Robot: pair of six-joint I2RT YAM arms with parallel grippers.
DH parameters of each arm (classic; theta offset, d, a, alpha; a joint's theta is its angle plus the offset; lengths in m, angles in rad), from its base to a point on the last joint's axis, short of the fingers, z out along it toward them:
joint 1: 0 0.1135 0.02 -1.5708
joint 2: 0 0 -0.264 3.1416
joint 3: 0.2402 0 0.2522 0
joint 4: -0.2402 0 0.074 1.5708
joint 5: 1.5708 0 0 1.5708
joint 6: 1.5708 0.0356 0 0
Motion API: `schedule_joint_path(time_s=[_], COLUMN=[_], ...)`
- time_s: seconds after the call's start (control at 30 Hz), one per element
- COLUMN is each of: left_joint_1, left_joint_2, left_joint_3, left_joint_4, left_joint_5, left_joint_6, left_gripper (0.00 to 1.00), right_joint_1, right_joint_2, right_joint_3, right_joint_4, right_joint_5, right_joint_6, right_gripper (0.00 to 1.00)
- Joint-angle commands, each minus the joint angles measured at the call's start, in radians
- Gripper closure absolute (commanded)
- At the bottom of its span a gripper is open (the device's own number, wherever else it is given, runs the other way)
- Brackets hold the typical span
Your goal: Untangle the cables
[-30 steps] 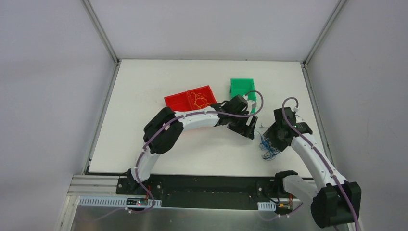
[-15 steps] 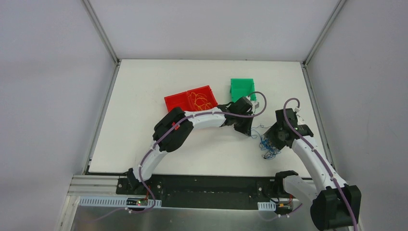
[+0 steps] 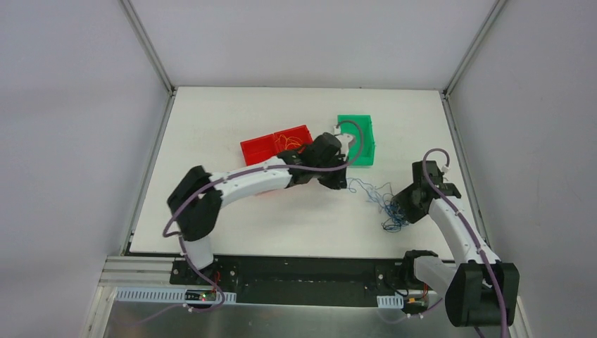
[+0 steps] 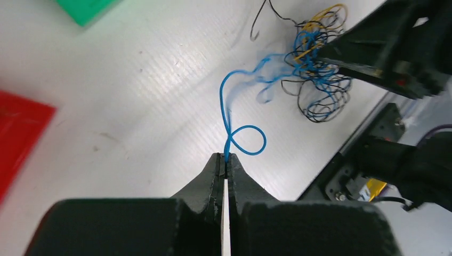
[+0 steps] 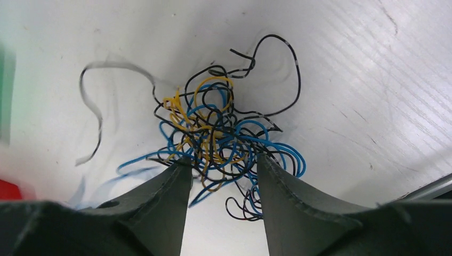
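A: Our left gripper pinches one blue cable; our right gripper stands spread, with the tangle between its tips.
B: If we pull now, the whole tangle may follow, because nothing clamps it.

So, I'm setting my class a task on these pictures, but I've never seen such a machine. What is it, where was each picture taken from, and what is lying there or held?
It is a robot: two arms bolted at the near edge of a white table. The wide picture looks down from above; the other two come from a camera on each wrist, showing that arm's two-finger gripper. On the table lie a red tray with yellow wire in it, a green tray, and a tangle of thin blue, black and yellow wires. The left gripper is shut on one blue wire leading out of the tangle. The right gripper is open, its fingers either side of the tangle.
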Motion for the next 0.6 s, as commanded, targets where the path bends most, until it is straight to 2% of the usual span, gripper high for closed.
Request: schedule_joint_path(time_s=[0.0,0.1,0.23,0.3,0.37,0.43,0.57], left_joint_1=[0.057,0.082,0.116,0.141,0.155,0.166,0.224], left_joint_2=[-0.269,-0.415,-0.581,-0.664,-0.722,-0.761,-0.795], left_joint_3=[-0.089,-0.109,-0.12,-0.131,-0.139,-0.135,-0.121], left_joint_4=[-0.036,-0.153,-0.274,-0.317,-0.35,-0.388,-0.48], left_joint_5=[-0.062,-0.099,-0.126,-0.109,-0.087,-0.095,-0.124], left_joint_6=[0.019,0.035,0.039,0.037,0.041,0.037,0.033], left_gripper=[1.0,1.0,1.0,1.0,1.0,1.0,1.0], right_joint_1=[-0.049,-0.069,-0.09,-0.092,-0.092,-0.092,-0.092], right_joint_2=[-0.014,-0.018,-0.037,-0.056,-0.075,-0.11,-0.205], right_joint_3=[-0.014,-0.002,0.013,0.021,0.038,0.056,0.085], right_joint_4=[0.003,-0.051,-0.082,-0.073,-0.058,-0.048,-0.021], right_joint_5=[0.023,0.099,0.143,0.118,0.055,-0.006,-0.081], right_joint_6=[0.045,0.081,0.097,0.062,-0.002,-0.051,-0.136], right_gripper=[0.51,0.56,0.57,0.51,0.34,0.24,0.13])
